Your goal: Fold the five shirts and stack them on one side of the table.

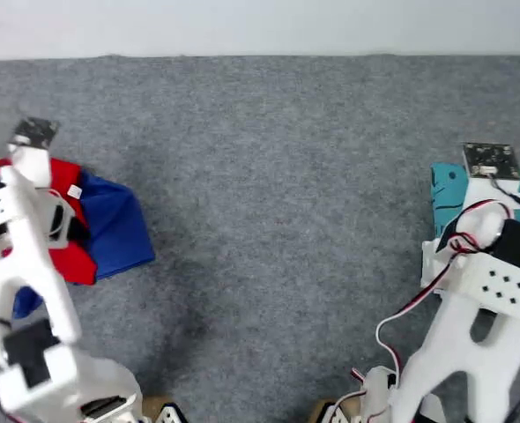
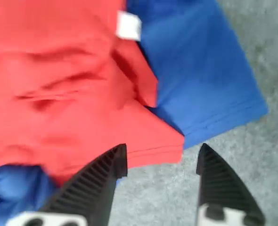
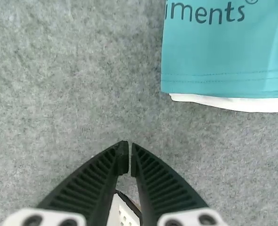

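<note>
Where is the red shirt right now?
The red shirt lies at the left edge of the table, on top of the blue shirt, right below the open left gripper.

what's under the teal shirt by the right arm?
A white layer peeks out from under the teal shirt along its hem. The teal fabric covers the rest, so anything else beneath stays hidden.
</note>
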{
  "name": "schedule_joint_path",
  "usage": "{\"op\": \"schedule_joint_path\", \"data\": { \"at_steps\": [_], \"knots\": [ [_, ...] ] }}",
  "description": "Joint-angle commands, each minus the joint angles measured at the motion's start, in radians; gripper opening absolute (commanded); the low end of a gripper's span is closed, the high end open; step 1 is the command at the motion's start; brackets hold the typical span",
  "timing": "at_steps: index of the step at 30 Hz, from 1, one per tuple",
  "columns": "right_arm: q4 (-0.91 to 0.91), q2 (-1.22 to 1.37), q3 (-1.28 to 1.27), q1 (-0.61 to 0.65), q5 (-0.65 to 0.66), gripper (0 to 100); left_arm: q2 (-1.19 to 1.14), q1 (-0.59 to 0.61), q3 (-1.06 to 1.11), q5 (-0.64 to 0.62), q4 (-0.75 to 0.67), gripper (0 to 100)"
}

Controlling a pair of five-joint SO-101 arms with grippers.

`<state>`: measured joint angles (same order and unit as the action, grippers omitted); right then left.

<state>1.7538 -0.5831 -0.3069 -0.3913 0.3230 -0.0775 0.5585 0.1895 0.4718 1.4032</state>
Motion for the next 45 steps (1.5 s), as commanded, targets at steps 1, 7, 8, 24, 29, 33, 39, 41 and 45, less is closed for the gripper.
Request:
{"op": "schedule_joint_path", "data": {
  "at_steps": [1, 7, 8, 24, 29, 33, 39, 41, 45],
  "knots": [
    [0.041, -0.027, 0.005, 0.002, -0.011, 1.4, -0.115, 0.008, -0.056, 0.023, -0.015, 25],
    [0.041, -0.033, 0.005, 0.001, -0.011, 1.3, -0.273, 0.035, -0.119, 0.018, -0.038, 25],
    [0.042, -0.035, 0.005, 0.001, -0.011, 1.3, -0.292, 0.037, -0.122, 0.018, -0.051, 24],
    [0.044, -0.035, 0.005, -0.001, -0.011, 1.1, 0.048, -0.041, -0.142, 0.018, -0.026, 1],
    [0.044, -0.035, 0.005, -0.001, -0.011, 1.1, 0.239, -0.123, -0.142, 0.018, -0.012, 1],
    [0.044, -0.035, 0.005, -0.001, -0.011, 1.1, 0.347, -0.233, -0.142, 0.017, -0.02, 1],
    [0.044, -0.035, 0.005, -0.001, -0.011, 1.1, 0.445, -0.437, -0.142, -0.112, -0.104, 1],
    [0.044, -0.035, 0.005, -0.001, -0.011, 1.1, 0.457, -0.505, -0.142, -0.133, -0.16, 1],
    [0.044, -0.035, 0.005, -0.001, -0.011, 1.1, 0.48, -0.635, -0.143, -0.137, -0.281, 1]
  ]
}}
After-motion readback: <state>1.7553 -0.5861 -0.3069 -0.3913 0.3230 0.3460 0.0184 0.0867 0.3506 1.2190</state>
